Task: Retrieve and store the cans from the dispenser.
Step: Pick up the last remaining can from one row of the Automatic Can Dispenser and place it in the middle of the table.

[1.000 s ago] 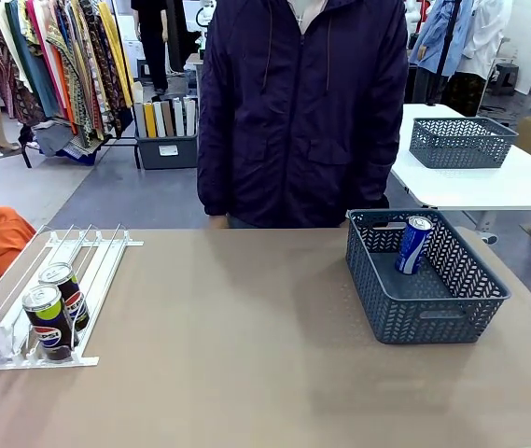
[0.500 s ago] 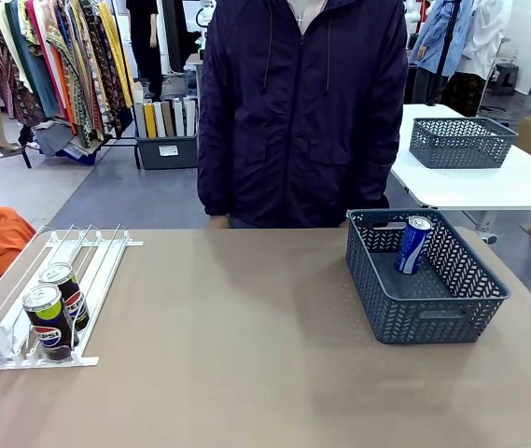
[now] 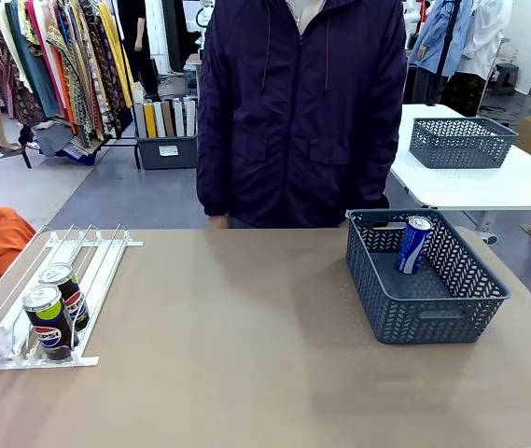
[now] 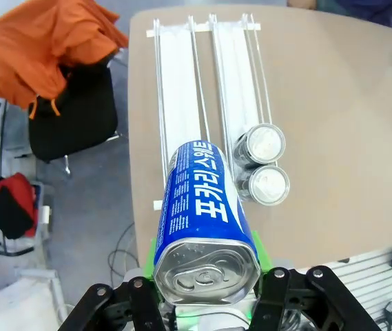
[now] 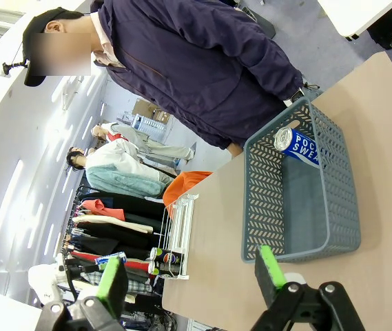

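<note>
- My left pincer (image 4: pixel 207 258) clamps a blue can (image 4: pixel 202 200) above the dispenser (image 4: pixel 178 103); my right pincer (image 5: pixel 190 276) gapes wide, empty.
- The can hides most of my left pads; the front view's left edge cuts it off.
- Brown table (image 3: pixel 246 327); a person (image 3: pixel 302 112) opposite, clothes racks (image 3: pixel 60 65) behind.
- Two Pepsi cans (image 3: pixel 48 322) stand in the dispenser below my left pincer; another can (image 3: pixel 414 245) leans in the basket (image 3: pixel 433 313).
</note>
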`<state>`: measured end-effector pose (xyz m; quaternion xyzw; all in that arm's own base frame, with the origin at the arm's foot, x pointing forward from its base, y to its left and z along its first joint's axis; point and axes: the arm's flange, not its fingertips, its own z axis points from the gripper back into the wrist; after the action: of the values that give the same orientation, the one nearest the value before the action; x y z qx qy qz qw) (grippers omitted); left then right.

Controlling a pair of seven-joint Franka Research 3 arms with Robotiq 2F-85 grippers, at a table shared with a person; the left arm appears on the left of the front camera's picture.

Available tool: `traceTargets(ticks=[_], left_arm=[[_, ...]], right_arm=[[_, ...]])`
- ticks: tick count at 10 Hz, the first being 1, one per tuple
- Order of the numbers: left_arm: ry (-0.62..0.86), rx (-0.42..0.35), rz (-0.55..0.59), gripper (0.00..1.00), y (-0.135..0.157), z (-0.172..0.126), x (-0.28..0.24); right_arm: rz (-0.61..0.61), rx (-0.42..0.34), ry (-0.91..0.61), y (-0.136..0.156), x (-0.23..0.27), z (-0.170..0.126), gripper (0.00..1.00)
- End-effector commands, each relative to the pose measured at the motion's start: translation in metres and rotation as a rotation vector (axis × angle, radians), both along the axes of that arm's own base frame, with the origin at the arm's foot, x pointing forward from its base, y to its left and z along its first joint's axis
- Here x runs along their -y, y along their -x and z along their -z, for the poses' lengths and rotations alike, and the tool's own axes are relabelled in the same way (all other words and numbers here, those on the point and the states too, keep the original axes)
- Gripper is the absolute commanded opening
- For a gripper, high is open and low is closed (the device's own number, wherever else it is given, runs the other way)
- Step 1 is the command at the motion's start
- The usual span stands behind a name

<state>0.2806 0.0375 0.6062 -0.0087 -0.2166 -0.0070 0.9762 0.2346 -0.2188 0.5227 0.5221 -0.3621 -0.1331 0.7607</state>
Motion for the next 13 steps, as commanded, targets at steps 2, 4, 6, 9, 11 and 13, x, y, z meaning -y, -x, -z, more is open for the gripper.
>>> traceTargets(ticks=[2,4,6,9,11,13], left_arm=[[0.104,-0.047,-0.009,0.00,-0.014,0.008,0.004],[0.120,-0.082,0.104,0.00,-0.061,0.000,0.069],[0.084,-0.123,0.209,0.00,-0.104,0.006,0.165],[-0.058,-0.222,0.358,0.00,-0.137,0.063,0.344],[-0.197,-0.213,0.419,0.00,-0.148,0.120,0.442],[-0.180,-0.341,0.466,0.00,-0.160,0.160,0.479]], right_arm=[[0.001,0.040,-0.004,-0.003,0.000,-0.002,1.00],[0.001,0.040,-0.004,-0.003,0.000,-0.002,1.00],[0.001,0.040,-0.004,-0.003,0.000,-0.002,1.00],[0.001,0.040,-0.004,-0.003,0.000,-0.002,1.00],[0.001,0.040,-0.004,-0.003,0.000,-0.002,1.00],[0.001,0.040,-0.004,-0.003,0.000,-0.002,1.00]])
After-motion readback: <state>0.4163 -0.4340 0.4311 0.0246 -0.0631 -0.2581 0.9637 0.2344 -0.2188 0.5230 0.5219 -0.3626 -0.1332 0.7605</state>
